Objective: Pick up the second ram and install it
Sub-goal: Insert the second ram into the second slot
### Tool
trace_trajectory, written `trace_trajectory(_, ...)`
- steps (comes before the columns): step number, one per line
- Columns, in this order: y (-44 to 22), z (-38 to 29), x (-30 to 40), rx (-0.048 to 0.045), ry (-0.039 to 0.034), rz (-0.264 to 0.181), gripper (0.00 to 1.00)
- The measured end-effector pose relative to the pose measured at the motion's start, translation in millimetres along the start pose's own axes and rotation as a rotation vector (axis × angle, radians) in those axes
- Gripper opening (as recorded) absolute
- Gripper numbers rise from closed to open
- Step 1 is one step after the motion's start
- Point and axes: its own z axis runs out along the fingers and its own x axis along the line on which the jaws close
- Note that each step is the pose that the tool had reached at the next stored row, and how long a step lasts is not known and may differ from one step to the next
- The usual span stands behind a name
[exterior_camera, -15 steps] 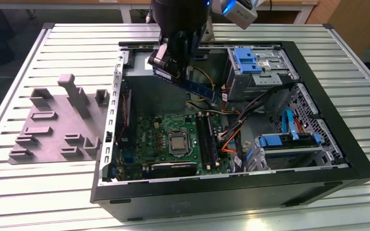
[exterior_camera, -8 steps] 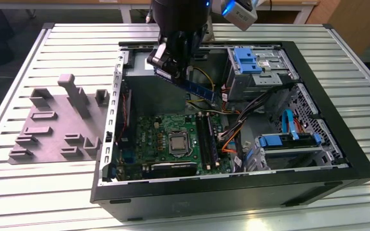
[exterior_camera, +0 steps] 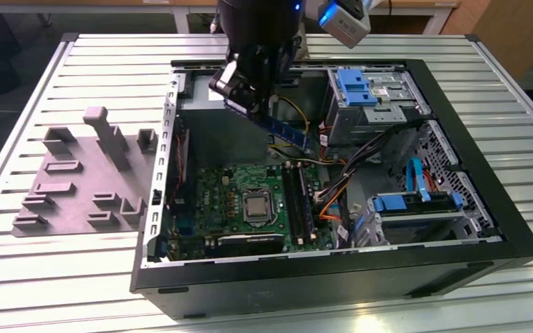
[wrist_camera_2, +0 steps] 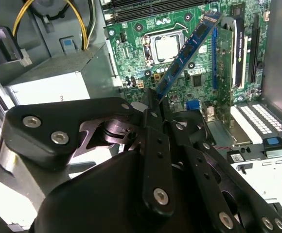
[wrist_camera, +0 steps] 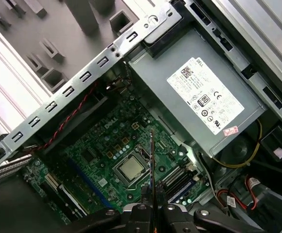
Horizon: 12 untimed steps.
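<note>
- In the exterior view, we see the gripper [exterior_camera: 248, 94] hanging over the open computer case [exterior_camera: 341, 277], which lies on the slatted bench [exterior_camera: 63, 291]. The jaws are closed partway along the second ram [exterior_camera: 290, 133], a thin blue-green stick slanting down toward the exterior view's right, well above the motherboard [exterior_camera: 239, 201]. It is clear of the board, so we judge the pick done and the seating not yet done.
- In the same view, the long black slots [exterior_camera: 296, 201] lie beside the processor socket [exterior_camera: 257, 208], toward the exterior view's right. Orange and yellow cables [exterior_camera: 336, 187] run close by, so we would want the descent kept clear of them.
- In the second wrist view, the stick [wrist_camera_2: 187, 48] juts out from between the black fingers [wrist_camera_2: 153, 126], pinched nearer its middle, its visible end over the green board [wrist_camera_2: 146, 34]. We judge that so tilted a stick must be brought level and parallel to a slot before any pressing.
- In the first wrist view, we see the stick [wrist_camera: 151, 160] edge-on, a thin dark line rising from the closed jaws, over the socket [wrist_camera: 131, 168]. The silver power supply [wrist_camera: 204, 97] lies nearby. This view suits checking sideways alignment; pressure should be even along the length, we think.
</note>
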Motion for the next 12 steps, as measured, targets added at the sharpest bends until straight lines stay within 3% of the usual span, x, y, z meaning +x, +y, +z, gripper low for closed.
trace_trajectory(4, 0.0, 0.2, 0.0, 0.0005, -0.0005, 0.036, 0.14)
trace_trajectory(12, 0.0, 0.2, 0.0, 0.0005, -0.0006, 0.037, 0.14)
